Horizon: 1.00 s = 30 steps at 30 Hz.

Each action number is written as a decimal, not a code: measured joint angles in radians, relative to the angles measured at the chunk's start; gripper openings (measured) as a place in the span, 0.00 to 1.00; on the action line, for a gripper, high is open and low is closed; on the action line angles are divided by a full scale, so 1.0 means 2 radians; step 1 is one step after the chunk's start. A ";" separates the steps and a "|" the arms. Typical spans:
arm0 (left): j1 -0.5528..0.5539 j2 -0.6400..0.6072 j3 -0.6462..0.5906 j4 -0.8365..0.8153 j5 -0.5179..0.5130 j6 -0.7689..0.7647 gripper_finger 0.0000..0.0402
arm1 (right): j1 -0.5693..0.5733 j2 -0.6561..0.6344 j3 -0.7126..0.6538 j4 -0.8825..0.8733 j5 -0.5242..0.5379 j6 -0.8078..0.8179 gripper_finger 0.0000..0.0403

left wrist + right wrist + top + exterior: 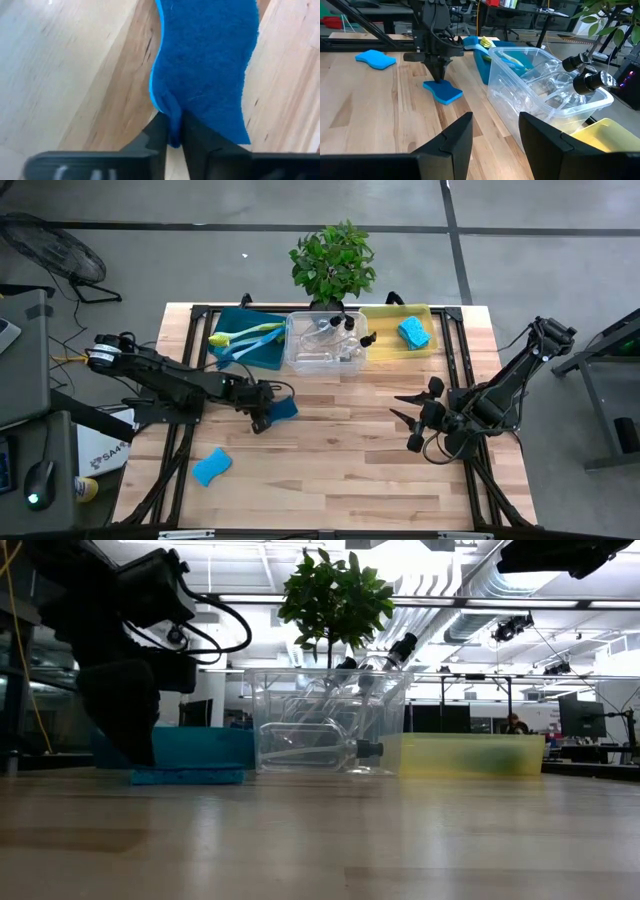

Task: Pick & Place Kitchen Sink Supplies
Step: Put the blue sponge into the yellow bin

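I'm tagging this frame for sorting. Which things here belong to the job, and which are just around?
Job:
- blue sponge pinched by the left gripper
- loose sponge on the table
- sponge in yellow bin
- pump bottles
- dish brushes
- teal bin, clear bin, yellow bin

Just around:
- potted plant

Blue wavy sponge point(284, 409) flat on the table, one edge pinched in the left gripper point(268, 413), just in front of the teal bin point(262, 352). Second sponge point(211, 466) loose near the front-left. Third sponge point(414, 332) in the yellow bin point(385, 350). Pump bottles point(332, 340) lie in the clear bin point(300, 362). Blue and yellow-green brushes point(243, 336) lie across the teal bin.
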 joint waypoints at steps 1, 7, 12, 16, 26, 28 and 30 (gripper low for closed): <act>0.000 0.000 0.000 0.000 0.003 0.000 0.08 | 0.000 0.000 0.000 0.000 0.000 0.000 0.38; 0.000 0.000 0.000 0.000 0.007 0.000 0.02 | 0.000 0.000 0.000 0.000 0.000 0.003 0.38; -0.001 0.000 0.006 -0.004 0.008 0.002 0.01 | 0.000 0.000 0.000 0.000 -0.005 0.012 0.38; -0.017 0.002 0.024 -0.009 0.000 0.014 0.01 | 0.000 0.000 0.000 0.000 -0.008 0.021 0.38; -0.086 0.001 0.071 -0.008 -0.071 0.028 0.00 | 0.000 0.018 0.000 0.001 -0.023 0.082 0.38; -0.099 0.001 0.081 -0.008 -0.091 0.037 0.00 | 0.000 0.031 0.000 0.001 -0.024 0.103 0.38; -0.110 0.001 0.091 -0.006 -0.112 0.043 0.00 | 0.000 0.045 0.000 0.002 -0.027 0.126 0.38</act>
